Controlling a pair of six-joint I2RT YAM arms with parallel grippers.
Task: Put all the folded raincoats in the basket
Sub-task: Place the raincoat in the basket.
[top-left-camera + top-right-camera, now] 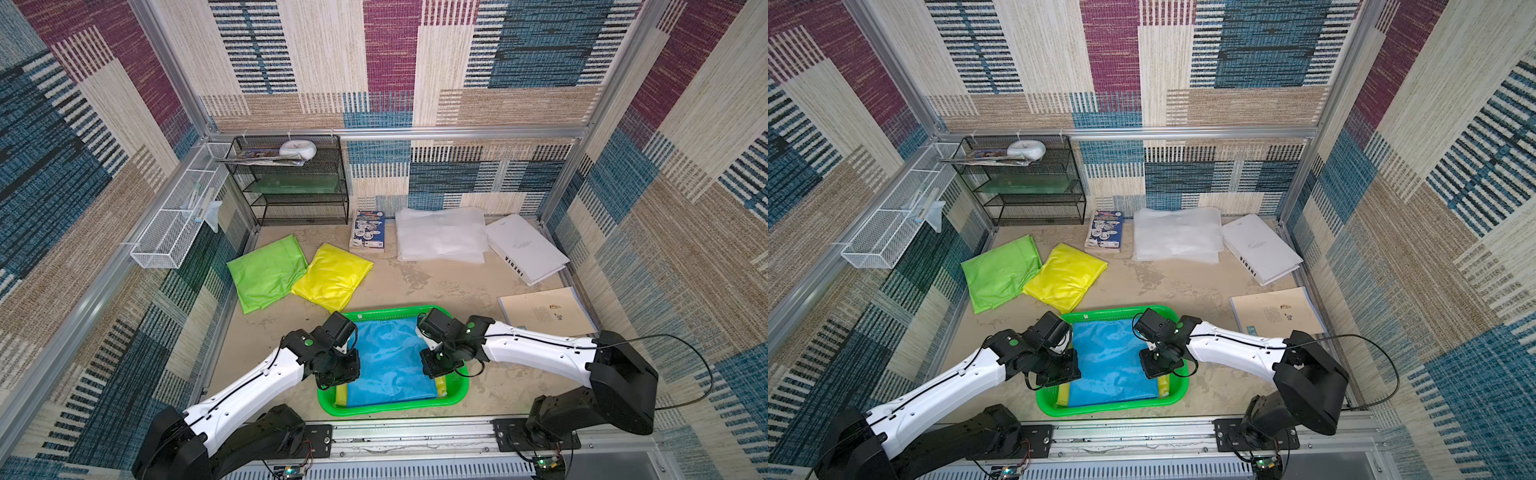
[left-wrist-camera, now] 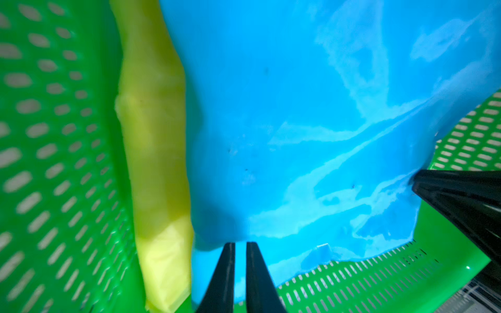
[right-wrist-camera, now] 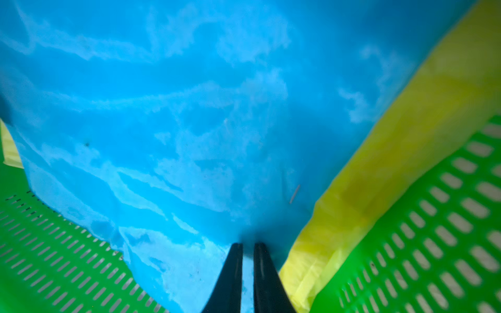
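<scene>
The left hand [image 2: 240,245] and right hand [image 3: 248,244] sit low at the left and right edges of the blue raincoat [image 1: 388,361], each with jaws drawn to a thin slit (whether a fold of film is pinched there I cannot tell). The raincoat lies flat inside the basket [image 1: 386,409], over a yellow sheet [image 2: 154,135]. Should either hand rise with film caught, the light, slippery raincoat would likely trail out over the rim, unfold, or tug the basket askew. Neither top view shows where the jaws meet the film, and most of the yellow sheet is hidden underneath.
</scene>
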